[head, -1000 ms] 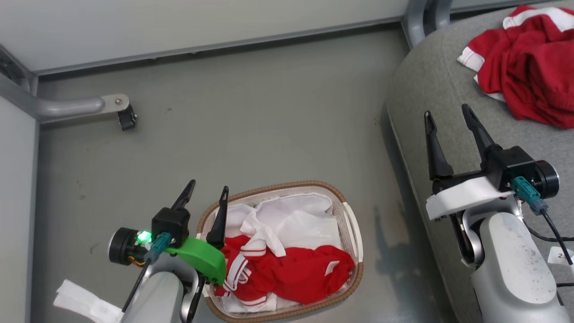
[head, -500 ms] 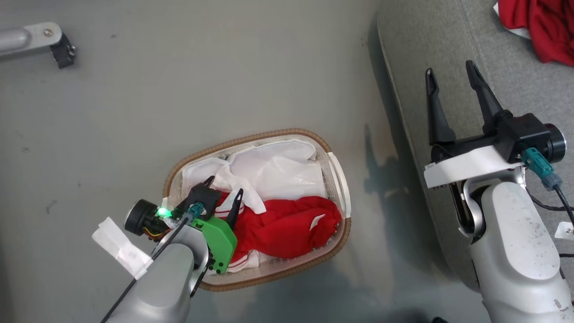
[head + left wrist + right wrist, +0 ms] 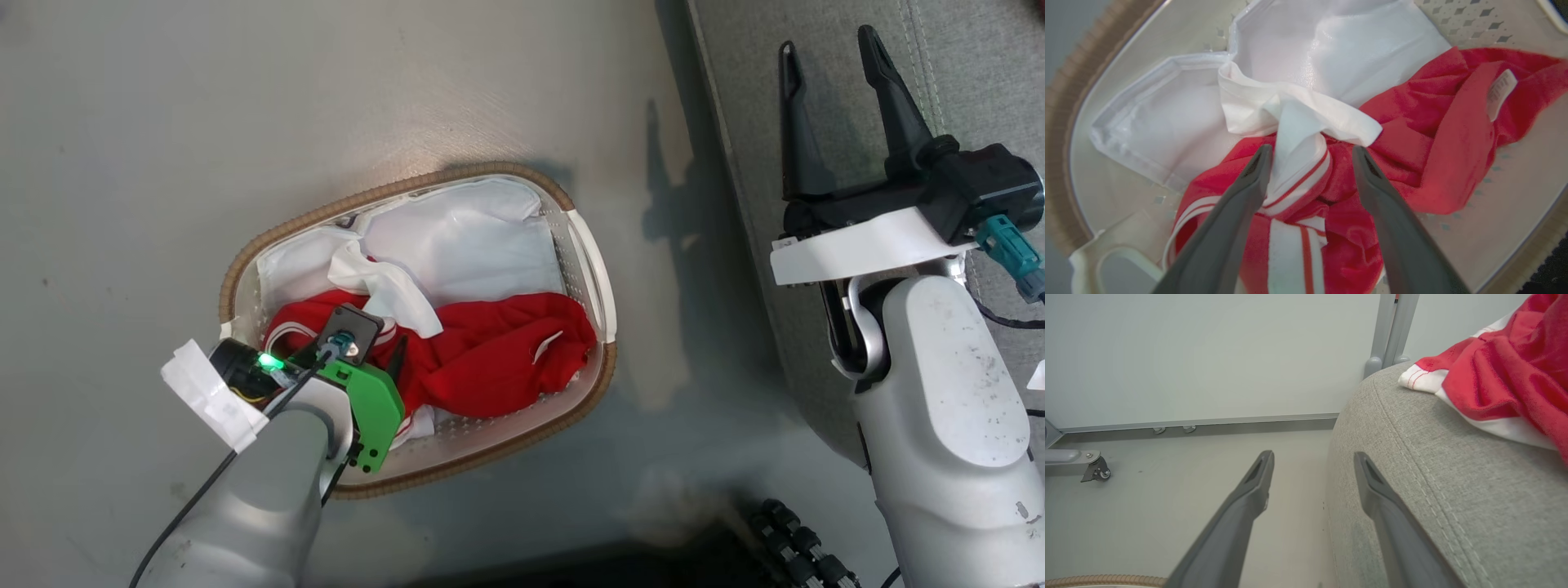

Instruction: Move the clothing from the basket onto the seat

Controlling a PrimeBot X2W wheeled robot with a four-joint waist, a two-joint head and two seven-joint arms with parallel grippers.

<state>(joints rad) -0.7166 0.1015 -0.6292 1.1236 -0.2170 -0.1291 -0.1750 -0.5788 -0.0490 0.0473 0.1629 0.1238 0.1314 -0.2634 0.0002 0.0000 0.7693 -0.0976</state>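
At the left, the left gripper point(image 3: 1311, 150) reaches down into the basket point(image 3: 594, 273), which stands on the grey floor point(image 3: 163, 122). Its two dark fingers point(image 3: 1237, 212) are spread wide apart and straddle a raised fold of the red clothing point(image 3: 490, 367), where white trim with red stripes bunches up between them. The fabric is not pinched.

The clothing lies crumpled in the half of the basket nearer the robot, and a small white label shows on its right part. The white liner point(image 3: 465, 245) is bare in the far half, and a loose flap of it folds over the red fabric just ahead of the fingertips.

To the right, well apart from the basket, the right gripper point(image 3: 826, 39) hangs with its fingers wide apart and nothing between them. It sits above the rounded edge of the grey seat point(image 3: 980, 73). In the right wrist view, another red garment point(image 3: 1506, 371) with white trim lies on top of the seat, beyond that gripper.
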